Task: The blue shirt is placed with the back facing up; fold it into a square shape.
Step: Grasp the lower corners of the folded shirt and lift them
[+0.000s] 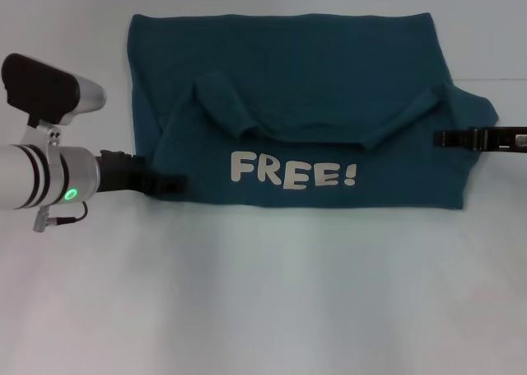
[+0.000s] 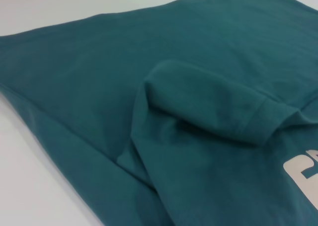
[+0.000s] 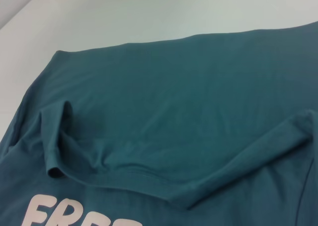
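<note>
Spreading across the far half of the white table [image 1: 263, 309], the blue shirt [image 1: 329, 70] was seen in the head view folded over on itself, the near part doubled back so that the pale lettering [image 1: 293, 170] faced up and both sleeves were tucked inward above it. The left gripper [image 1: 170, 183] was set at the shirt's left edge, beside the first letter, and the right gripper [image 1: 449, 138] at the right edge, near the tucked sleeve; the left was placed low and the right higher, above the cloth, which was judged to suit pinching the two side edges for a fold. Whether the fingers of either were apart, together or clamped on fabric could not be told, since only dark tips were shown against the cloth. In the left wrist view, no fingers were shown at all; the blue shirt [image 2: 99, 72] was seen lying flat beneath a folded-in sleeve [image 2: 213, 107], with a layered edge running along the table [image 2: 30, 186] and a corner of the lettering [image 2: 303, 174] at the frame's border. In the right wrist view, the blue shirt [image 3: 184, 82] was again seen without any fingers, the two sleeves [image 3: 59, 141] drawn toward the middle and the top of the lettering [image 3: 74, 211] visible below them. The task was judged only partly done, since a wide rectangle rather than a square was presented.
</note>
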Controlling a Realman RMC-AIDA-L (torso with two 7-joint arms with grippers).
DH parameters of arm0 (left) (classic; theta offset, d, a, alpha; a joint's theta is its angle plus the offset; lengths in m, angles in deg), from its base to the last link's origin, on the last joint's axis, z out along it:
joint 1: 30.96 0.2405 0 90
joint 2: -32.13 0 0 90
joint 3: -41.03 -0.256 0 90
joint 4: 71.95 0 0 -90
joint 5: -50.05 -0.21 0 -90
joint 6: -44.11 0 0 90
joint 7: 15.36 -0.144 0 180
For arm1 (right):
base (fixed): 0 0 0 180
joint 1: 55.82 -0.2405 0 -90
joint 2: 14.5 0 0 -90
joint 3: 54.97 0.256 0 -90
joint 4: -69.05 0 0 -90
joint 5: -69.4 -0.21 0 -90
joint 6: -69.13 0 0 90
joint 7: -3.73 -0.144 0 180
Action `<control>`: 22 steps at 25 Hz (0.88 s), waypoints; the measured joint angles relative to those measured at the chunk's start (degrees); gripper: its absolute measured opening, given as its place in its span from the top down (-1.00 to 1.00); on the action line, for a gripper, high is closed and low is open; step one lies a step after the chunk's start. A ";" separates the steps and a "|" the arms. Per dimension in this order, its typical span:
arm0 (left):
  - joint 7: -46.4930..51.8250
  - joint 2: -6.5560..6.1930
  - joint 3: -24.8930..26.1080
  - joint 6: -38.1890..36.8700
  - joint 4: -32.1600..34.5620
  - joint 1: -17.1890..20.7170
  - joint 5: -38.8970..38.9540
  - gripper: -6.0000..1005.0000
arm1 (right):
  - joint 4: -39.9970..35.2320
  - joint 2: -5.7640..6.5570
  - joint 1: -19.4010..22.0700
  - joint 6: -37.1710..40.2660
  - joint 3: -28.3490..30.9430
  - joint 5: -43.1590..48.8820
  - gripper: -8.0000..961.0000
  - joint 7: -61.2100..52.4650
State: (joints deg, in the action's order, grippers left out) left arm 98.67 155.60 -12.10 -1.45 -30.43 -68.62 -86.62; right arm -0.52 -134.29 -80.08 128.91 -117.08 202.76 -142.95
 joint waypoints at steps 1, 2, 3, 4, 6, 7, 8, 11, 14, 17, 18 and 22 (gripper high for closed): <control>-0.01 0.03 -0.19 0.23 -0.14 -0.02 0.00 -0.74 | 0.00 0.00 -0.05 -0.07 0.02 -0.01 -0.34 0.00; -0.02 0.09 -0.56 0.53 -0.46 -0.02 0.00 -0.74 | 0.01 0.00 -0.07 -0.15 0.04 -0.02 -0.34 0.01; -0.02 0.15 -0.72 0.72 -0.67 -0.03 0.00 -0.73 | 0.02 0.00 -0.10 -0.30 0.06 -0.03 -0.34 0.01; -0.03 0.23 -0.85 0.89 -0.89 -0.03 0.00 -0.73 | 0.02 0.00 -0.12 -0.43 0.06 -0.04 -0.34 0.02; 0.01 0.30 -0.91 1.14 -1.29 -0.05 0.00 -0.73 | 0.07 0.00 -0.16 -0.50 0.06 -0.04 -0.34 0.03; 0.20 0.32 -0.92 1.24 -1.50 -0.09 0.00 -0.73 | 0.09 0.00 -0.18 -0.51 0.06 -0.04 -0.34 0.03; 0.32 0.32 -0.92 1.24 -1.61 -0.10 0.01 -0.72 | 0.12 -0.01 -0.21 -0.52 0.06 -0.04 -0.34 0.04; 0.53 0.38 -0.92 1.36 -1.68 0.03 0.02 -0.72 | 0.14 -0.08 -0.22 -0.53 0.06 -0.04 -0.34 0.05; 0.55 0.43 -0.70 1.73 -1.71 0.20 0.09 -0.50 | 0.20 -0.10 -0.12 -0.56 0.06 -0.04 -0.34 0.06; 0.51 0.32 -0.61 1.62 -1.76 0.14 0.09 -0.30 | 0.23 -0.17 0.09 -0.56 0.09 -0.05 -0.34 0.08; 0.37 0.32 -0.67 1.54 -1.76 0.14 0.09 -0.26 | 0.23 -0.20 0.11 -0.55 0.11 -0.07 -0.34 0.08; -0.57 0.41 -1.00 0.99 -1.55 0.07 0.27 -0.09 | 0.23 -0.20 0.32 -0.56 0.22 -0.46 -0.34 0.12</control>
State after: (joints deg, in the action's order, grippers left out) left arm 98.09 156.01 -13.10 -0.46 -31.99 -68.55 -86.36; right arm -0.30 -134.49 -79.76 128.36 -116.87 202.30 -142.83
